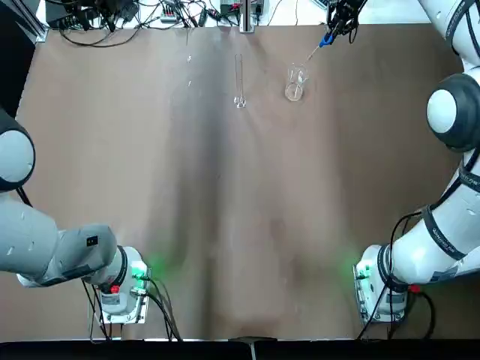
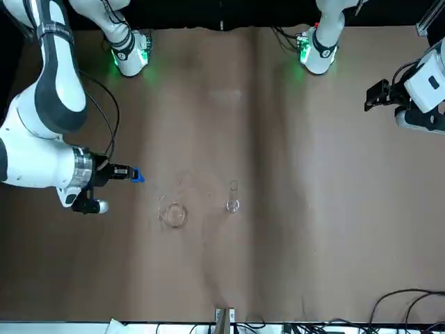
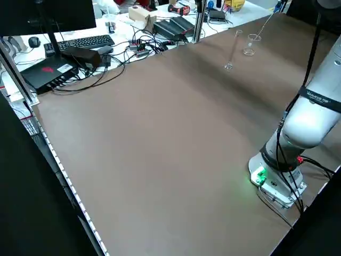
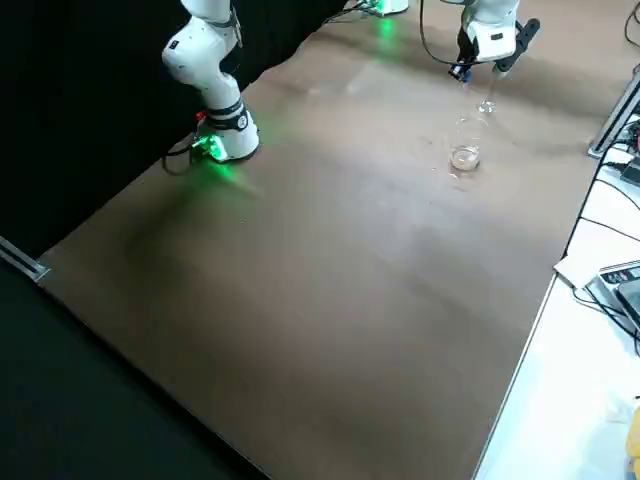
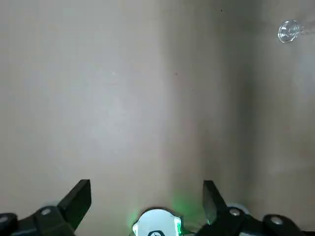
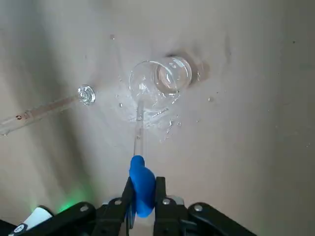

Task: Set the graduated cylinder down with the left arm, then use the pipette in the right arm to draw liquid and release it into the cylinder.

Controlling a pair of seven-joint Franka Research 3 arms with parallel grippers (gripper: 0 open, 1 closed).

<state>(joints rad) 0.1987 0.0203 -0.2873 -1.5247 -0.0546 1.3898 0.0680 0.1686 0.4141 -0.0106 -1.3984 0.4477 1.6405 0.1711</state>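
Blue pipette bulb (image 6: pixel 142 187) gripped by right fingers (image 6: pixel 161 196), left fingers (image 5: pixel 76 201) spread, cylinder (image 6: pixel 44 110) cut off in right wrist view

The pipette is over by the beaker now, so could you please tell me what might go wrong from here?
The right gripper has its fingers on the soft blue bulb, so a harder squeeze could release liquid early.
The stem reaches out toward the beaker, and a sideways move might knock it.
The graduated cylinder stands unsupported on a small foot, so a bump could tip it over.
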